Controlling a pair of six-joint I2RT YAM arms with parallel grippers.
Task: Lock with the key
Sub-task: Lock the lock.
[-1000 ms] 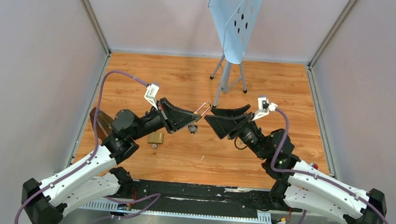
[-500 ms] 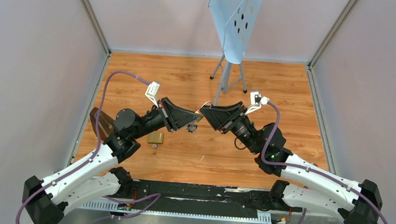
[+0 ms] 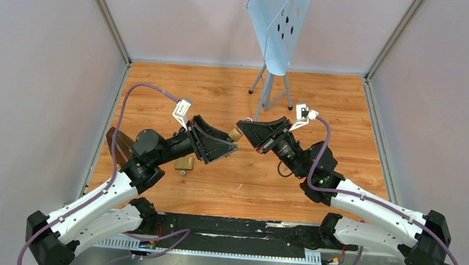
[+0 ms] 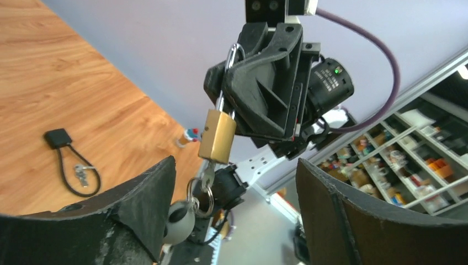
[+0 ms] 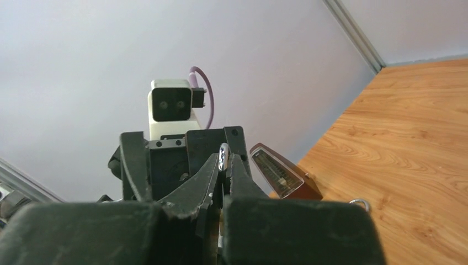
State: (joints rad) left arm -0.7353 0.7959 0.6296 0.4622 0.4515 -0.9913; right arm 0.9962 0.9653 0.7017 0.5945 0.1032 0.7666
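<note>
Swinging in over the last second, the right pincer (image 3: pixel 243 128) now nearly meets the left pincer (image 3: pixel 230 146), and the held padlock (image 3: pixel 236 134) shows its brass body between them where only its shackle showed before. The key (image 3: pixel 183 173) is in the held padlock's underside; a second padlock lies on the counter (image 3: pixel 320 101), below and behind the left pincer.

From the left wrist, the left pincer's fingers (image 4: pixel 138 215) stand wide apart, gripping nothing. Straight ahead of them the right pincer is clamped on the shackle, the held padlock hanging below it. A ringed key bunch (image 4: pixel 201 193) dangles from the padlock's underside, close to the left-hand finger. A black cable lock (image 4: pixel 60 146) lies on the counter far off to the left.

From the right wrist, the right pincer's fingers are pressed together on the shackle (image 5: pixel 223 154). A brown wedge (image 5: pixel 278 174) stands beyond.
</note>
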